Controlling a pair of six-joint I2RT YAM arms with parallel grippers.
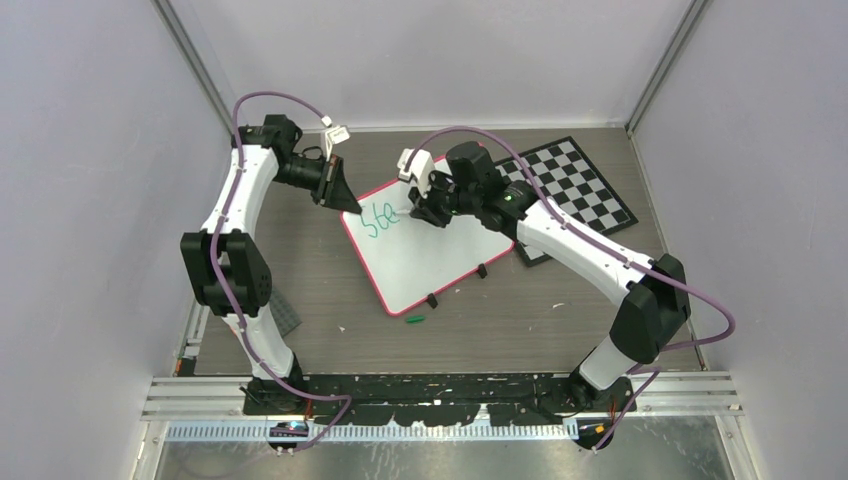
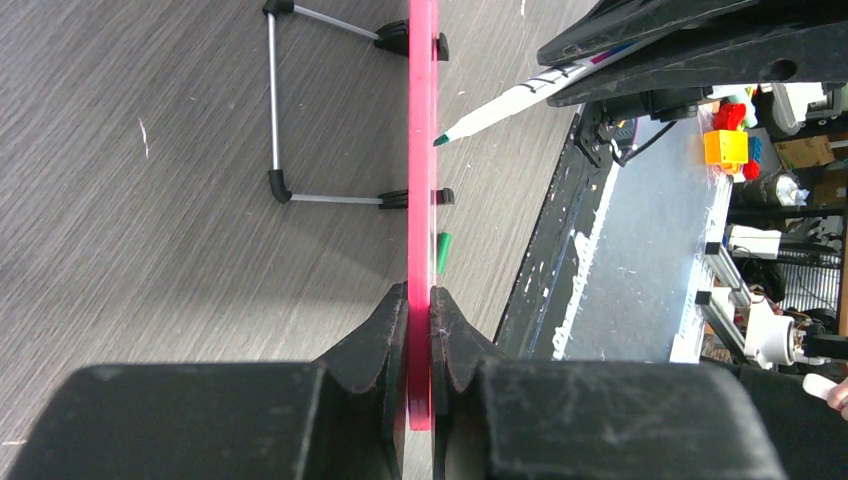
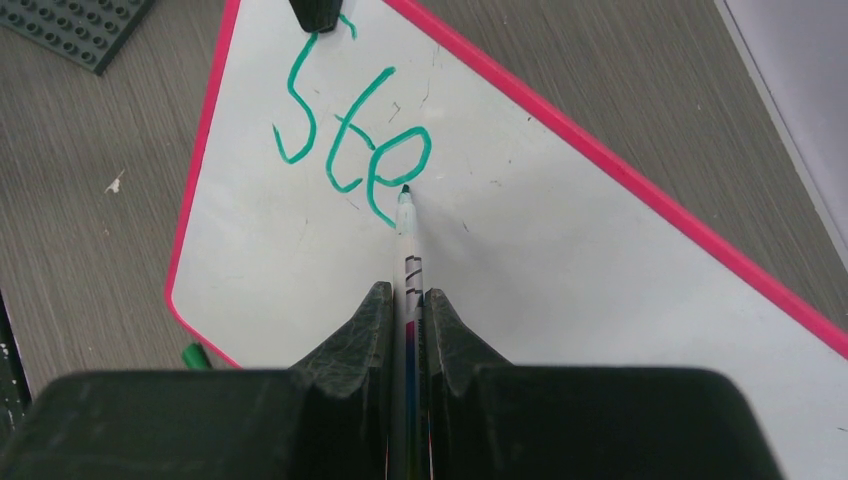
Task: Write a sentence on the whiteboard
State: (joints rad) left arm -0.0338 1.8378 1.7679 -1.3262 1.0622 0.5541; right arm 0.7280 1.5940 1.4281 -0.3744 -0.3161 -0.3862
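We count two robot arms: one left arm (image 1: pixel 243 200) and one right arm (image 1: pixel 572 245). There is one whiteboard (image 1: pixel 430 250), with two black clips (image 1: pixel 432 299) on its near rim and three green letters (image 3: pixel 350 140) written on it. We also count one checkered board (image 1: pixel 585 185), one marker (image 3: pixel 408 240), one grey studded plate (image 3: pixel 70 30), and one small green piece (image 1: pixel 415 319), possibly a marker cap.

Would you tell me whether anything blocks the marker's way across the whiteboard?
Nothing visible does. The marker in the right tool points at the green letters "Ste", and the whiteboard beyond is bare; the left tool clamps its rim near the "S".
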